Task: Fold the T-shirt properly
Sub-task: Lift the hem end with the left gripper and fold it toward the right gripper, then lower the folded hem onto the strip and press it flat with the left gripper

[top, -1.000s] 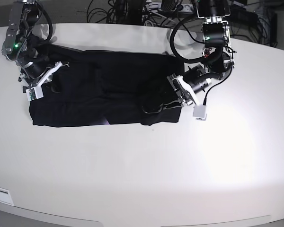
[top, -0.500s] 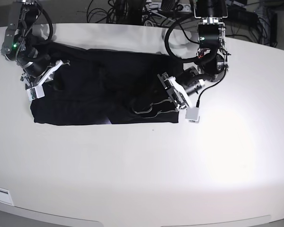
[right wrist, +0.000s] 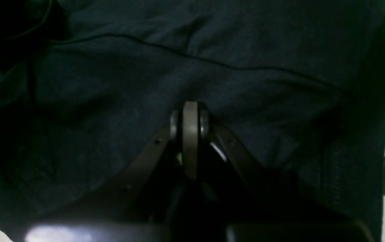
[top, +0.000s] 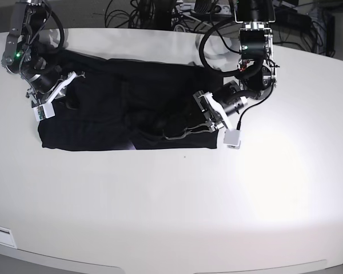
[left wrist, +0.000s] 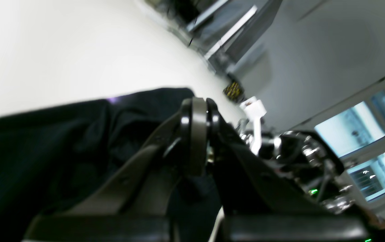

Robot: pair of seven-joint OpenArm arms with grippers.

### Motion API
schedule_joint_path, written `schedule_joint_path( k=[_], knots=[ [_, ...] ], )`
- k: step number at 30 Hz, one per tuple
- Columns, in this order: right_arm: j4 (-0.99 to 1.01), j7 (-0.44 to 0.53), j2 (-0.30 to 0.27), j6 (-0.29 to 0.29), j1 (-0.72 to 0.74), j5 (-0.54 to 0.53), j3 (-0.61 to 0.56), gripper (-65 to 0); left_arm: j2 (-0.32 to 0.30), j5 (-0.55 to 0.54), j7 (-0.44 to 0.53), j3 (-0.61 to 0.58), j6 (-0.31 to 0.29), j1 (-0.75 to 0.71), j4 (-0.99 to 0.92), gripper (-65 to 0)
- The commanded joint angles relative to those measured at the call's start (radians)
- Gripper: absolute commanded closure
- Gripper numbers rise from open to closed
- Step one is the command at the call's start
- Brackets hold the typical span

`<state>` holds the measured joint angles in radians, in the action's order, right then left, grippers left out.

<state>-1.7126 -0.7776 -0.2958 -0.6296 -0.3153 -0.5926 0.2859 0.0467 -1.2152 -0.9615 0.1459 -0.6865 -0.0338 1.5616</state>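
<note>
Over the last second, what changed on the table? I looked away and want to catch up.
The left gripper, on the base view's right, slid further over the T-shirt toward its middle and shut fully; whether it pinches cloth is unclear. The shirt's right end, bunched before, now lies flatter. The right gripper stayed shut at the shirt's other end, and the shirt stayed spread on the white table.

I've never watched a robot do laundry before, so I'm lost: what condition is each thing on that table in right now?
T-shirt: lying on the table as a long dark band, plain side up, wrinkled near the left gripper.
Left gripper: shut, raised above the shirt's bunched cloth; whether it pinches any is unclear.
Right gripper: shut, tips above the shirt.
Table: white, shirt lying on its far part.
</note>
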Motion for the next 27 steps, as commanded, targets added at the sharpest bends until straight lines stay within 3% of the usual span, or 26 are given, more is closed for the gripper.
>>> schedule_joint_path(
  k=[1,9,15,19,21,27],
  knots=[
    [-0.005,-0.039,-0.006,-0.007,-0.001,0.013,0.000,-3.4,0.003,-0.002,0.024,0.002,-0.012,0.015,0.015,0.0],
    [-0.005,-0.047,-0.006,-0.006,-0.001,0.013,0.000,-3.4,0.019,0.029,0.022,-0.018,-0.012,0.014,0.015,0.0],
    [-0.005,-0.047,-0.006,-0.007,-0.001,0.013,0.000,-3.4,0.053,-0.034,0.016,-0.097,-0.012,0.014,0.015,0.0],
    [-0.005,-0.047,-0.006,-0.006,-0.001,0.013,0.000,-3.4,0.053,-0.046,0.010,-0.158,-0.012,0.014,0.015,-23.0],
    [-0.005,-0.047,-0.006,-0.006,-0.001,0.013,0.000,-3.4,0.053,-0.046,0.010,-0.185,-0.012,0.014,0.015,-30.5],
    [-0.005,-0.047,-0.006,-0.006,-0.001,0.013,0.000,-3.4,0.053,-0.046,-0.019,-0.232,-0.012,0.014,0.015,-31.7]
  ],
)
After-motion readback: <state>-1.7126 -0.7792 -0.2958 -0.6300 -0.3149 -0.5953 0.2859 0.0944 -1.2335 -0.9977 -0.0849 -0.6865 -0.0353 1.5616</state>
